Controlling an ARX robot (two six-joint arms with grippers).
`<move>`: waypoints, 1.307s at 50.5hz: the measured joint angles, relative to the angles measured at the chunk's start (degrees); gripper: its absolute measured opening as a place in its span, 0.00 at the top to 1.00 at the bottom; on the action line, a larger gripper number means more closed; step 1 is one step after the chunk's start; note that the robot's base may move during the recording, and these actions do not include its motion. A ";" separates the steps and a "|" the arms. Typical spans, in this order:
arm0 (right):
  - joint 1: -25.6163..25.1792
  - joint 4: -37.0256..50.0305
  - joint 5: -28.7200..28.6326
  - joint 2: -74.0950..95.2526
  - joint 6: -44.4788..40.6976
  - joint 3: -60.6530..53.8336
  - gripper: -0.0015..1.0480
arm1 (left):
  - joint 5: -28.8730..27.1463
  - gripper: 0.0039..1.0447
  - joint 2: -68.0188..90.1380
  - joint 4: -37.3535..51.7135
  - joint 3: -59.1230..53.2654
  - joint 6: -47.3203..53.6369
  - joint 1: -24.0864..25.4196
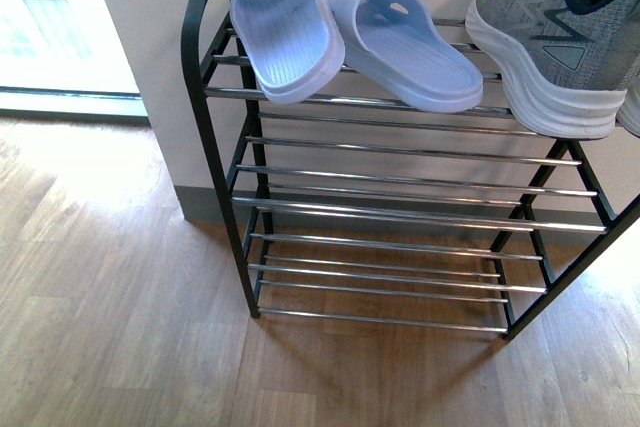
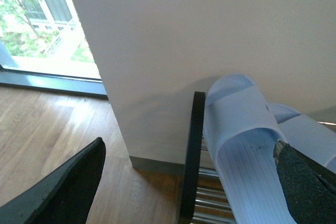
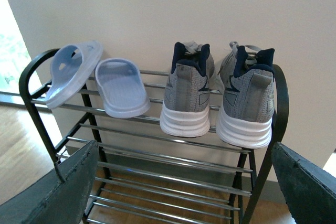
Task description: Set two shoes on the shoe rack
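The shoe rack (image 1: pixel 205 127) stands against the wall, a black frame with chrome rods. On its top tier lie two pale blue slides: one (image 1: pixel 285 27) tilted against the left arch, one (image 1: pixel 410 47) flat beside it. A grey sneaker (image 1: pixel 550 37) sits at the right end. In the right wrist view both grey sneakers (image 3: pixel 187 90) (image 3: pixel 247 98) stand side by side, heels outward, to the right of the slides (image 3: pixel 121 87). My right gripper (image 3: pixel 184 148) is open in front of the rack, holding nothing. My left gripper (image 2: pixel 190 148) is open and empty at the rack's left end, one fingertip (image 2: pixel 299 182) over the tilted slide (image 2: pixel 247 145).
The lower two tiers of rods (image 1: pixel 400 247) hold nothing. Wood floor (image 1: pixel 110 297) spreads to the left and front of the rack. A bright floor-level window (image 1: pixel 50 27) is at the far left, and a pale wall (image 2: pixel 210 24) with a grey skirting runs behind the rack.
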 joint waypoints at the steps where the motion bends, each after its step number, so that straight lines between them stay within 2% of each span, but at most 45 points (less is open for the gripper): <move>1: 0.00 0.00 0.00 0.00 0.00 0.00 0.09 | -0.52 0.09 -1.60 0.79 -1.64 0.15 -0.13; 8: 0.00 -0.02 0.00 0.00 0.00 0.00 0.09 | -10.40 0.09 -17.05 8.50 -16.55 3.58 -0.74; 13: 0.00 0.00 0.00 0.00 0.00 0.00 0.09 | -14.82 0.09 -26.64 10.99 -25.14 3.78 -0.90; 20: 0.00 0.00 0.00 0.00 0.00 0.00 0.09 | -16.52 0.09 -35.06 10.86 -31.93 3.02 -0.48; 27: 0.00 0.00 0.00 0.00 0.00 0.00 0.09 | -16.48 0.09 -40.54 11.87 -37.53 -0.39 3.06; 36: 0.00 0.00 0.00 0.00 0.00 0.00 0.09 | -16.37 0.09 -41.09 11.89 -38.47 -1.42 3.63; 38: 0.00 0.00 0.00 0.00 0.00 0.00 0.09 | -14.34 0.10 -41.38 12.44 -38.66 -0.66 4.07; 40: 0.00 0.00 0.00 0.00 0.00 0.00 0.09 | -5.66 0.17 -42.56 14.51 -40.02 1.62 6.01; 42: 0.00 -0.02 0.00 0.00 0.00 0.00 0.09 | -1.18 0.22 -43.71 15.28 -41.20 3.08 7.28; 43: 0.00 0.00 0.02 0.00 0.00 0.00 0.09 | 2.91 0.25 -44.59 15.54 -42.05 4.35 8.13; 46: 0.00 -0.02 0.00 0.00 0.00 0.00 0.09 | 8.57 0.34 -46.53 15.76 -44.09 5.99 9.75; 53: 0.00 -0.02 0.00 0.00 0.00 0.00 0.09 | 14.03 0.56 -50.34 15.89 -48.54 7.98 13.05; 63: 0.00 -0.02 0.00 0.00 0.00 0.00 0.09 | 18.29 0.99 -57.20 14.67 -53.86 8.55 17.46; 66: 0.00 -0.02 0.00 0.00 0.00 0.00 0.09 | 19.26 0.99 -58.97 13.92 -54.95 8.76 18.40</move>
